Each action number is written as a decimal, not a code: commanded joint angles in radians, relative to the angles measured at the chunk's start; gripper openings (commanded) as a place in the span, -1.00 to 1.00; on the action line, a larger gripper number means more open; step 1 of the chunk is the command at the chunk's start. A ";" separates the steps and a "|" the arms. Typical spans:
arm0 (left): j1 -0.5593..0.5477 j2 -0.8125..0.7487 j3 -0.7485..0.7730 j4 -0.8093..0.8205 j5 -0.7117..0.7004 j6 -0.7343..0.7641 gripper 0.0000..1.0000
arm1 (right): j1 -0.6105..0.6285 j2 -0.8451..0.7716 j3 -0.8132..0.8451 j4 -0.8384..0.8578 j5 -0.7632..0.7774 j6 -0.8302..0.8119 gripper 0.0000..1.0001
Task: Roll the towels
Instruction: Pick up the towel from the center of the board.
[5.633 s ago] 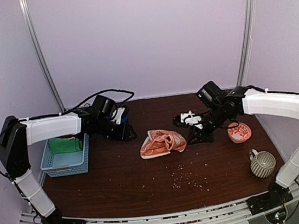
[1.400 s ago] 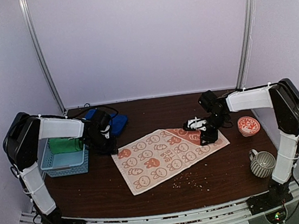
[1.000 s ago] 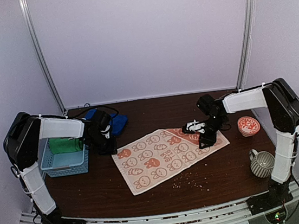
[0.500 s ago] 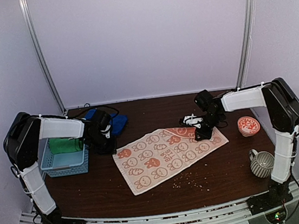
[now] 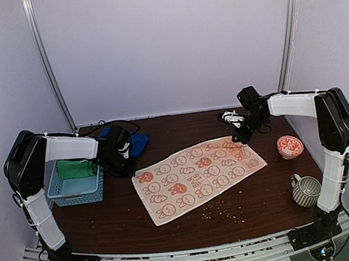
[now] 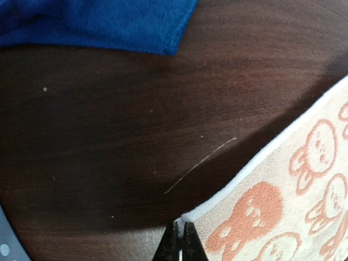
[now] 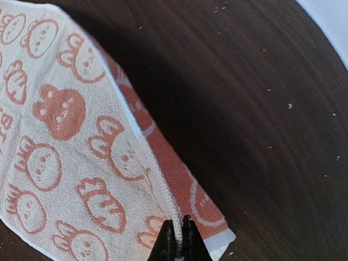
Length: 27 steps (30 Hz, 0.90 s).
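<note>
On the table [image 5: 109, 221], the patterned towel [image 5: 196, 177] lay spread flat across the middle. The left gripper [image 6: 179, 246] and right gripper [image 7: 178, 239] each pinched one far corner. The best move seemed to be drawing both evenly toward the far edge, keeping the towel straight.

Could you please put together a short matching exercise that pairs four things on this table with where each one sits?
Things:
1. bunny-print towel
2. blue towel
3. green towel
4. mug

Places:
a. inside the light blue basket
b. standing alone near the right front corner
c. spread flat in the middle of the table
d. bunched up at the far left, beyond the basket

Pairs: 1-c, 2-d, 3-a, 4-b
</note>
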 commanded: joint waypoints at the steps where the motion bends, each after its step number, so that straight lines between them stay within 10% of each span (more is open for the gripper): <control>1: 0.007 -0.073 0.077 -0.022 -0.079 0.069 -1.00 | -0.051 -0.085 0.066 -0.021 -0.050 0.057 -1.00; 17: 0.006 -0.482 0.115 -0.041 -0.222 0.179 -1.00 | -0.154 -0.360 0.111 -0.099 -0.215 0.117 -1.00; 27: 0.005 -0.838 -0.119 0.015 -0.051 0.295 -1.00 | -0.155 -0.663 -0.174 -0.238 -0.414 -0.049 -1.00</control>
